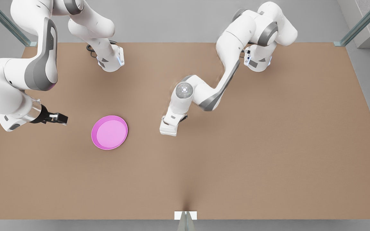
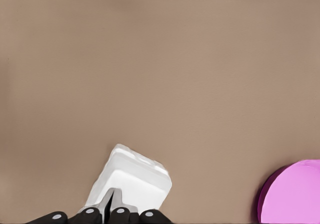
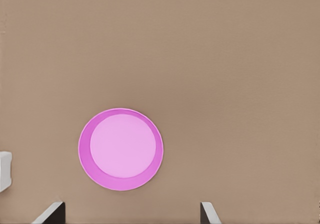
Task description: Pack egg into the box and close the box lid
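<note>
The white box (image 1: 168, 130) lies near the middle of the brown table, and its lid (image 2: 136, 176) is down flat over the base. My left gripper (image 2: 112, 206) is shut, and its fingertips are at the lid's near edge with nothing between them. That arm reaches in from the front view's right, and its hand (image 1: 174, 116) hangs directly over the box. My right gripper (image 1: 59, 118) is open and hovers at the front view's left, short of the pink plate, with its fingers (image 3: 50, 215) spread wide. The egg is hidden.
A pink round plate (image 1: 109, 132) lies bare between the two grippers, also seen as the plate (image 3: 121, 149) and the plate (image 2: 295, 194). The box edge (image 3: 4, 170) shows at the right wrist view's left edge. Both arm bases stand at the table's far edge. A white bracket (image 1: 185, 215) sits at the near edge.
</note>
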Motion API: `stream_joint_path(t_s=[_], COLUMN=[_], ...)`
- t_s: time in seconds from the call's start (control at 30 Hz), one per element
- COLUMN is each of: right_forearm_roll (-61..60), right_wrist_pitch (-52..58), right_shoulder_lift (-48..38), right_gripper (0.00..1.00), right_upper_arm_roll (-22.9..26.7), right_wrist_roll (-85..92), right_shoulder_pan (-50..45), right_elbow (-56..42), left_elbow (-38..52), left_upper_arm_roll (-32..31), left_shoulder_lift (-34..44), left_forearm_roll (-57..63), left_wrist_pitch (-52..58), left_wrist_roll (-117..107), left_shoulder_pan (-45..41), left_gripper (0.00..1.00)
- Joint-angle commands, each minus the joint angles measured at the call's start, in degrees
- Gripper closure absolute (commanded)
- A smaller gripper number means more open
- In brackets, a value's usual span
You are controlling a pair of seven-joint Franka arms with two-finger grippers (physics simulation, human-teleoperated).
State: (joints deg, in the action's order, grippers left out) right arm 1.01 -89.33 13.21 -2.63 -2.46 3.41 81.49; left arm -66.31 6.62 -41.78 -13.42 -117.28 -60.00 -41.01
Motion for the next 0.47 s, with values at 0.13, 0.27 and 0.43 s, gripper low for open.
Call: stream_joint_path(t_s=[0.13,0.27,0.43], right_forearm_roll=[0.2,-0.1,-0.1], right_wrist_pitch=[0.1,0.1,0.3], right_shoulder_lift=[0.0,0.0,0.0], right_gripper=[0.00,0.00,0.00], right_upper_arm_roll=[0.0,0.0,0.0], right_wrist_roll=[5.5,5.7,5.6], right_shoulder_pan=[-0.1,0.2,0.4], right_elbow=[0.0,0.0,0.0], left_elbow=[0.5,-12.3,-13.6], left_upper_arm_roll=[2.5,2.4,2.1], left_shoulder_lift=[19.3,35.2,35.2], left_forearm_roll=[14.6,14.6,14.6], left_wrist_pitch=[39.0,39.1,39.0], left_wrist_roll=[66.4,73.4,73.7], left_shoulder_pan=[27.4,26.0,25.9], left_gripper=[0.00,0.00,0.00])
